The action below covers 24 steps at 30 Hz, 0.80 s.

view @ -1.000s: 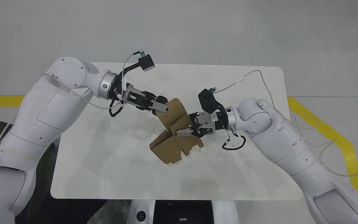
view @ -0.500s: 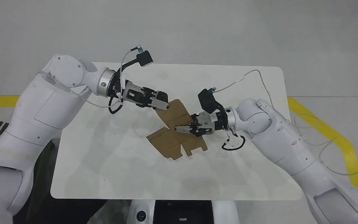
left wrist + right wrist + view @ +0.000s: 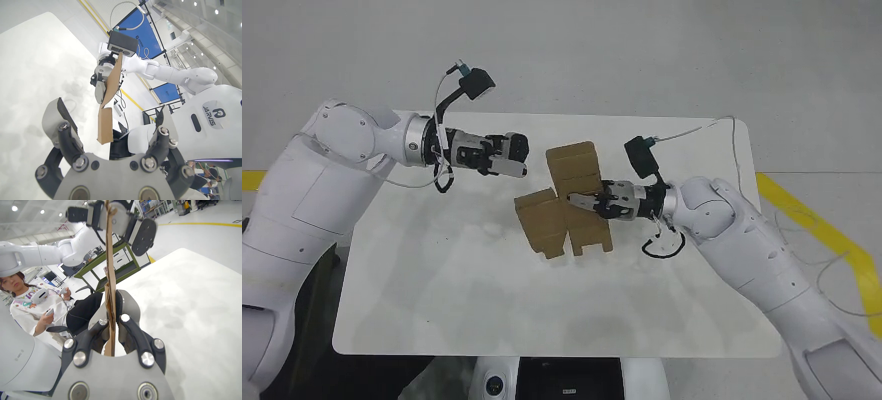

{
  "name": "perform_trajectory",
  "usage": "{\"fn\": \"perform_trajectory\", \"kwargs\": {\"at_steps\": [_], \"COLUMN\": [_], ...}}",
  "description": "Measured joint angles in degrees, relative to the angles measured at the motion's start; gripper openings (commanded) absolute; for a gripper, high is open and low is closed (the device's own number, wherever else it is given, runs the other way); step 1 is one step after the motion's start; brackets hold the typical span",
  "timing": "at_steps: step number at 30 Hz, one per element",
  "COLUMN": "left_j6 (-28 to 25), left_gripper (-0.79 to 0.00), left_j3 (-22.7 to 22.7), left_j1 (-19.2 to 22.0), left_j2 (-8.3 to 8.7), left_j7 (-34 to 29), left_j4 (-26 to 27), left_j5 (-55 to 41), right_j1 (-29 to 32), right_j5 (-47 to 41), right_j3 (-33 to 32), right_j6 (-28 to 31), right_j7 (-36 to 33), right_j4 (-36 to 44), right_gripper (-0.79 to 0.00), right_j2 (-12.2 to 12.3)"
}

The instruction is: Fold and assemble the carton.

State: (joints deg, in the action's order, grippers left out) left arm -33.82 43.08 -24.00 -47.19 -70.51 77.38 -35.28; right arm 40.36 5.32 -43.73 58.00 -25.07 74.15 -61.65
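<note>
- The left gripper (image 3: 515, 152) has let go of the brown, flat-creased cardboard carton (image 3: 572, 170) and drawn back toward the far left part of the white desk (image 3: 442, 290). A second ago its fingers were right at the carton's upper flap.
- Its jaws now stand wide apart with nothing between them. The carton's near edge floats well clear of them in the left wrist view.
- The right gripper (image 3: 112, 298) is closed tight on the carton. Its two pads pinch a doubled layer of board near the middle seam.
- The carton has swung round since then. It was skewed and half buckled, and now is held in the air, spread out with its broad panels facing up, over the middle of the desk, nearer the far edge than the near one. No panel touches the desk.
- My reading is that one fold or re-grip is finished and the sheet is squared up for the next crease. No walls are standing yet, so most of the assembly is still ahead.
- With only one grip on it, the free panels could sag or twist, so I would bring the left gripper back onto a side flap before bending anything.
</note>
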Motion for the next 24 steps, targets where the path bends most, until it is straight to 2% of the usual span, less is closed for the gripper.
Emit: {"fn": "perform_trajectory", "kwargs": {"at_steps": [10, 16, 23, 24], "left_j6": [-5.4, -6.9, -8.1, -8.3], "left_gripper": [0.0, 0.0, 0.0, -0.049], "left_j3": [-1.0, -3.3, -6.0, -6.4], "left_j1": [-2.8, -3.0, -2.3, -2.1], "left_j2": [1.47, 1.82, 1.86, 1.87], "left_j7": [5.4, 6.9, 8.2, 8.3], "left_j4": [2.5, 3.6, 3.7, 3.7], "left_j5": [6.3, 8.7, 9.3, 9.2], "right_j1": [1.9, 2.9, 3.5, 3.5], "right_j5": [0.5, 0.9, 1.2, 1.1], "right_j3": [-2.3, -3.4, -3.9, -4.0], "right_j6": [0.0, 0.0, 0.0, 0.0], "right_j7": [11.0, 16.9, 20.4, 20.8], "right_j4": [-2.1, -3.0, -4.1, -4.2], "right_gripper": [-0.785, -0.785, -0.785, -0.785], "right_j2": [-0.9, -1.9, -2.9, -3.0]}}
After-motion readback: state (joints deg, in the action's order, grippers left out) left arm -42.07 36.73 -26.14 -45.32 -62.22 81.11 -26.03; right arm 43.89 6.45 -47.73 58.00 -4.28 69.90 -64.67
